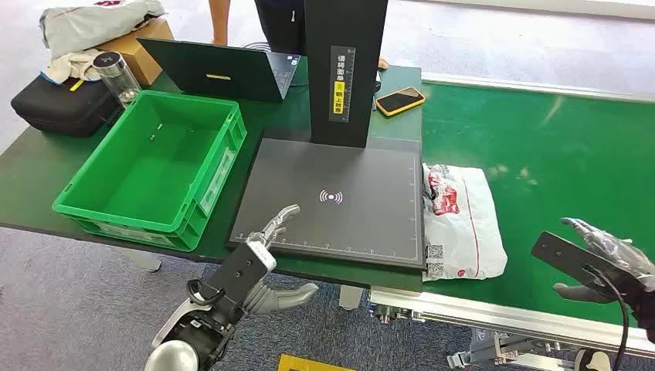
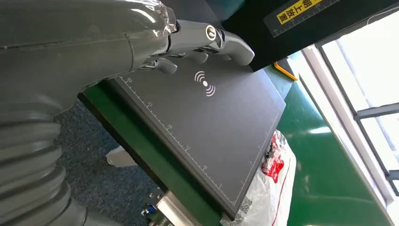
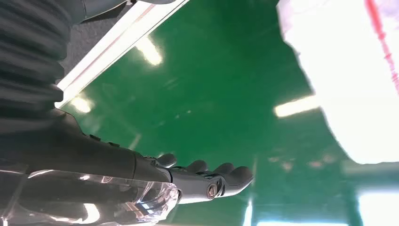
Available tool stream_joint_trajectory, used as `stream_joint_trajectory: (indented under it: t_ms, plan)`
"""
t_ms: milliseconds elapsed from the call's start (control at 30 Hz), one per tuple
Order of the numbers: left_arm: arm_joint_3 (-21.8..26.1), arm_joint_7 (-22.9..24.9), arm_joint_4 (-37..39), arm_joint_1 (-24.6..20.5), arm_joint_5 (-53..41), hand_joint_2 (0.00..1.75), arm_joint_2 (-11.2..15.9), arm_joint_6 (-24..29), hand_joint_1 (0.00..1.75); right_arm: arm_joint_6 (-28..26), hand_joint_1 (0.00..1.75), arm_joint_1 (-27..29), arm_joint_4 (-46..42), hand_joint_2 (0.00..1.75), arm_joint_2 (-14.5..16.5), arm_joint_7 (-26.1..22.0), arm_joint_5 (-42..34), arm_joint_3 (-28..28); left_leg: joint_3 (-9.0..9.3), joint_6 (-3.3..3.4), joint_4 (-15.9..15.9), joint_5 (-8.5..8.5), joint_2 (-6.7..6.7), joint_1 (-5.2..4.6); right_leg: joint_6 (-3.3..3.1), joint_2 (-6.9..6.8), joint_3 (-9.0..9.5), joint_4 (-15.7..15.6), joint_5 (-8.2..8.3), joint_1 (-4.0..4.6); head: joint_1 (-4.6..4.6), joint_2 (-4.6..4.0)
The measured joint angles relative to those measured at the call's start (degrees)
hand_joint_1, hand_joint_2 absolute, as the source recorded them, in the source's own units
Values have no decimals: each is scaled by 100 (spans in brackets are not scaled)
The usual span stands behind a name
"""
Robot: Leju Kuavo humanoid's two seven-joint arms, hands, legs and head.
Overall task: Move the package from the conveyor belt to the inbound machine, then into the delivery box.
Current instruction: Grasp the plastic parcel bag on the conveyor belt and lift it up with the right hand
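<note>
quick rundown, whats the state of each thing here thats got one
package: lying flat on the conveyor belt, beside the inbound machine, not held
green crate: open, nothing in it
laptop: lid open
phone: lying flat on the table
left hand: holds nothing, fingers apart, at the machine's near edge
right hand: holds nothing, fingers apart, over the belt

The package [image 1: 460, 220] lies on the conveyor belt [image 1: 556, 170] just right of the scanner plate [image 1: 340, 205], whose upright column [image 1: 344, 69] stands at its far edge, with the crate [image 1: 151, 170] to its left and a laptop [image 1: 220, 69] behind.
</note>
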Motion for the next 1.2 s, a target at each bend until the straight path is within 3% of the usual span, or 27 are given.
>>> stream_joint_trajectory:
  t_ms: [167, 400, 633, 933, 1200]
  plan:
    - [-14, -21, 47, -13, -1, 175, 26, 0, 0, -11, 0, -573, 50, 175, -24, 20, 175, 640, 2, -1, -2, 1, 6, 1, -1, 7, -1, 1, 1, 1, -1, 2]
    - [-90, -84, 155, -187, 60, 175, 93, 18, 0, 46, 0, -2248, 781, 175, 36, -186, 395, 2312, 3, 1, -1, 10, 10, 2, -2, 10, 3, 5, 9, 2, 1, 1]
    - [-238, -50, 296, -493, 251, 175, 134, 95, 0, 53, 0, -3794, 2168, 175, 593, -316, 430, 4017, 3, 1, 2, 20, 1, 3, -3, -2, 2, 6, 15, 3, -1, 2]
    - [-307, 21, 420, -635, 301, 175, 163, 123, 0, 14, 0, -4414, 3339, 175, 1117, -324, 489, 4981, -4, 1, 2, 20, -3, 3, -3, -5, 0, 6, 14, 3, -1, 1]
    - [-308, 26, 498, -680, 307, 175, 176, 134, 0, 121, 0, -4729, 3992, 175, 1336, -298, 606, 5416, -3, 1, 3, 20, -5, 3, -2, -6, 0, 6, 15, 3, -1, 2]
